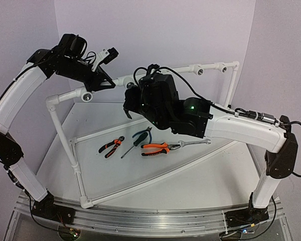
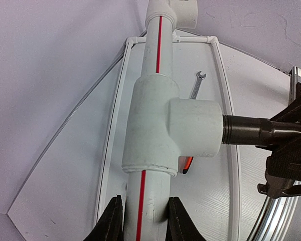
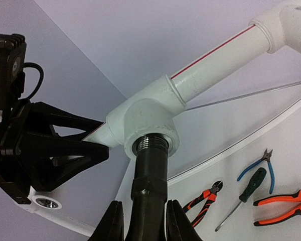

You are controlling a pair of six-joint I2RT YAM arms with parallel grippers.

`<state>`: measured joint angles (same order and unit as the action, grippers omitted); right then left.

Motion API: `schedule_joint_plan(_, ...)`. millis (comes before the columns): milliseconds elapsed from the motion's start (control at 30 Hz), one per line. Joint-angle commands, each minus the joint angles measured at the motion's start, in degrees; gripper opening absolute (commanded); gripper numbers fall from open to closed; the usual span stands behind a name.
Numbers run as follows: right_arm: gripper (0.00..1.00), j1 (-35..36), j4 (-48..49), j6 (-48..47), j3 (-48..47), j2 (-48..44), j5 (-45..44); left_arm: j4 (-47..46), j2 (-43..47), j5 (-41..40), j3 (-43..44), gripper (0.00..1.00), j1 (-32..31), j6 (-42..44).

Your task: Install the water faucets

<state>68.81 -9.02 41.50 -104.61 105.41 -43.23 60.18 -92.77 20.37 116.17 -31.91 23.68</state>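
Note:
The black water faucet stands with its threaded end in the socket of a white T fitting on the white pipe. A few threads still show at the socket mouth. My right gripper is shut on the faucet's body. In the left wrist view the faucet sticks out sideways from the T fitting. My left gripper is shut on the pipe just below that fitting. From above, the left gripper and right gripper meet at the frame's top rail; the faucet is hidden there.
The white pipe frame stands on the table, with more open sockets along its top rail. Red-handled cutters, a screwdriver, orange pliers and a wrench lie under the arms.

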Motion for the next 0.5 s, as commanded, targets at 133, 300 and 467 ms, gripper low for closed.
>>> schedule_joint_plan(133,0.0,-7.29,15.54,9.85,2.56,-0.77,-0.93,2.04,-0.4,2.52,-2.75,0.0,-3.52,-13.07)
schedule_joint_plan(300,0.0,-7.38,16.71,12.71,4.29,-0.73,-1.33,2.76,-0.14,1.63,-2.24,0.03,-3.5,-12.36)
schedule_joint_plan(467,0.0,-7.54,17.85,12.18,4.78,-1.43,-1.71,2.96,0.19,0.45,-1.25,0.06,-3.51,-11.03)
